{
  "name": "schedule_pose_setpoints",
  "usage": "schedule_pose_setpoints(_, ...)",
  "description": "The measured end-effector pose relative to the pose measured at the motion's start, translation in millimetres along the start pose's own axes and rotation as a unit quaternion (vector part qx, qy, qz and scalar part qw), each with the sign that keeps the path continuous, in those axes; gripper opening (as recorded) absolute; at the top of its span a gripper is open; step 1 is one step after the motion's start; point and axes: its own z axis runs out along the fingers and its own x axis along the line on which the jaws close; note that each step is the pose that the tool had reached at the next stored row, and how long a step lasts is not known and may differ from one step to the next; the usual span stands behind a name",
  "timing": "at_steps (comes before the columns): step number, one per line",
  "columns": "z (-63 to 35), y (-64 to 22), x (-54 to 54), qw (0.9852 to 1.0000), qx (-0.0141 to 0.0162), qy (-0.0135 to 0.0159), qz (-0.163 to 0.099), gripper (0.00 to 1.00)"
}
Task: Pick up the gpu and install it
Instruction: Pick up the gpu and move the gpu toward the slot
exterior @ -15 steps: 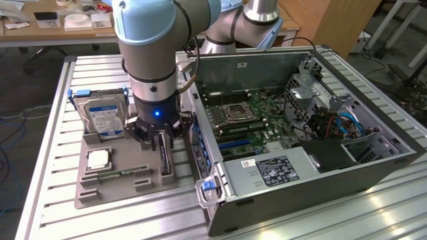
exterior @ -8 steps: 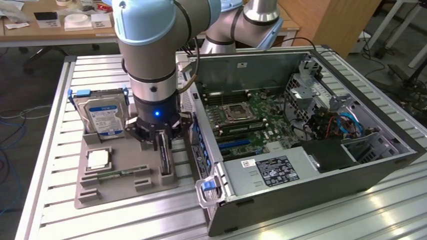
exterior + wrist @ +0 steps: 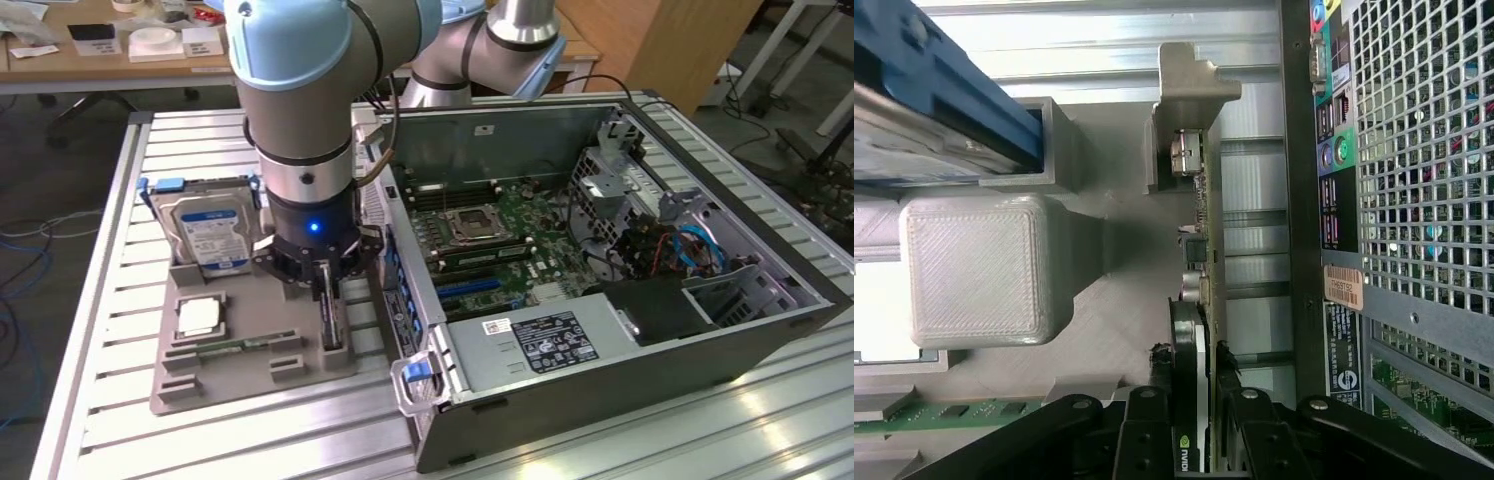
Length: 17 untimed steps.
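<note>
In the wrist view the tool (image 3: 1194, 362) has its two black fingers (image 3: 1150, 425) closed onto the gpu (image 3: 1196, 335), one on each flat face. The card is clamped between them. The gpu stands on its long edge and runs straight away from the fingers. A metal connector (image 3: 1184, 158) is at its far end, beside a grey post of the holder (image 3: 1104, 330).

In the exterior view the tool (image 3: 327, 285) points straight down, and the gpu (image 3: 331, 325) is directly under it. The card sits upright in a narrow slot along the 3 o'clock edge of the grey holder (image 3: 254, 375). Its lower edge is in the slot, so it is not lifted out.

From the tool, in the exterior view:
- The slim green memory stick (image 3: 240, 347) stands on its long edge in the holder at 8 o'clock.
- The square processor chip (image 3: 200, 317) lies at 9 o'clock.
- The silver hard drive (image 3: 214, 235) with its blue label stands at 10 o'clock.

The holder rests on a slatted metal worktop (image 3: 107, 330).

At 3 o'clock, just beside the holder, the open computer case (image 3: 641, 350) lies on its side with the motherboard (image 3: 521, 250) facing up. In the wrist view its perforated rear panel (image 3: 1424, 150) runs along one side of the gpu, near it but not touching.

Farther away in the exterior view, at 11 o'clock, a wooden desk (image 3: 94, 62) carries some small white things.
</note>
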Motion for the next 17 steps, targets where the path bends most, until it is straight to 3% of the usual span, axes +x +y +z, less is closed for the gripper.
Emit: schedule_pose_setpoints(17,0.1,0.0,-0.1,0.9999,-0.0004,0.0008,-0.016,0.27)
